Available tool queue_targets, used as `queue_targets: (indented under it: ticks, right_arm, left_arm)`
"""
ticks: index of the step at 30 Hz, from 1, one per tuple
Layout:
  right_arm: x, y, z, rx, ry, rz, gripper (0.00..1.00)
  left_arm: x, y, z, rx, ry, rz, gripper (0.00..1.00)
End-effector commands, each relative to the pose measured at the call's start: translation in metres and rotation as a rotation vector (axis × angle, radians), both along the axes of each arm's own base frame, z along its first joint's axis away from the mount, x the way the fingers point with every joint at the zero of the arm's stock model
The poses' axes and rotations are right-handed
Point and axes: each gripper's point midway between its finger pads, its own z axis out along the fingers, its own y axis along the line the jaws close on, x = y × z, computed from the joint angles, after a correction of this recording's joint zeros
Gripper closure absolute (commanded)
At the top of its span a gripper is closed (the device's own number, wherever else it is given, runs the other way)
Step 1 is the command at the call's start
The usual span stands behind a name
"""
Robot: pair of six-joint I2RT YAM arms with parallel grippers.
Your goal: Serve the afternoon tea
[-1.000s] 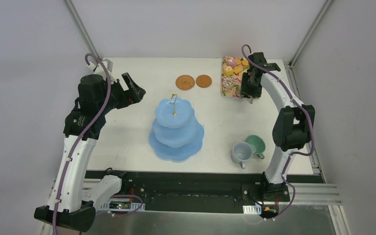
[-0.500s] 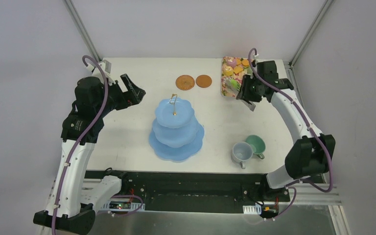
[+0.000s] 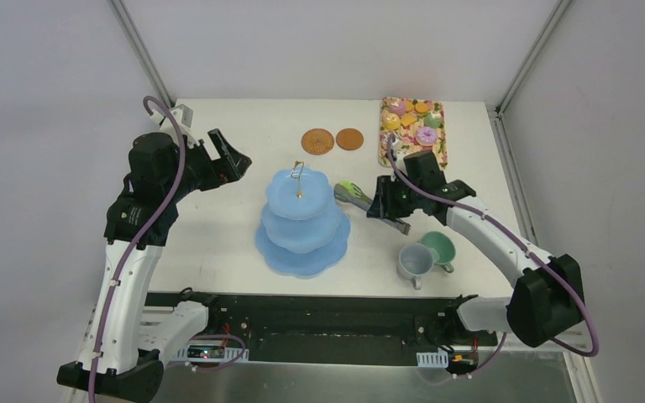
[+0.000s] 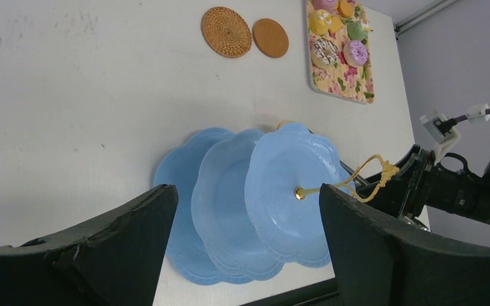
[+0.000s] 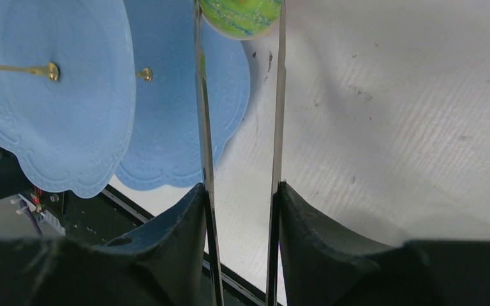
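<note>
The light-blue three-tier stand [image 3: 302, 220] stands mid-table; all three tiers look bare. It also shows in the left wrist view [image 4: 255, 217] and the right wrist view [image 5: 70, 95]. My right gripper [image 3: 384, 207] is shut on the metal tongs [image 5: 274, 127], which pinch a green donut [image 3: 348, 188] just right of the stand's top tier; the donut shows in the right wrist view [image 5: 241, 16]. My left gripper [image 3: 228, 156] is open and empty, up left of the stand. Two brown coasters [image 3: 317, 140] [image 3: 349, 138] lie at the back. The grey-blue cup [image 3: 414, 261] and green cup [image 3: 438, 248] stand front right.
The floral tray [image 3: 437, 149] at the back right holds several donuts [image 3: 426, 135] and orange biscuits [image 3: 409, 120]. The table's front edge and a black rail run below the stand and cups.
My right arm has swung from the floral tray forward and left to beside the stand, carrying the tongs with a green donut. The left arm has barely moved.
</note>
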Motion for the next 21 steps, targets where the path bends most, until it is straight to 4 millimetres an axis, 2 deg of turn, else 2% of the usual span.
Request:
queue_targets:
  ticks: [1, 10, 21]
  right_arm:
    - [-0.009, 0.017, 0.014, 0.077, -0.074, 0.042, 0.69]
    - [-0.033, 0.028, 0.015, 0.163, -0.03, 0.07, 0.68]
    - [-0.033, 0.042, 0.007, 0.189, 0.007, 0.099, 0.65]
  left_arm:
    - [0.0, -0.004, 0.014, -0.025, -0.03, -0.018, 0.15]
    - [0.001, -0.005, 0.012, -0.034, -0.024, -0.019, 0.15]
    - [0.002, -0.006, 0.011, -0.042, -0.02, -0.018, 0.15]
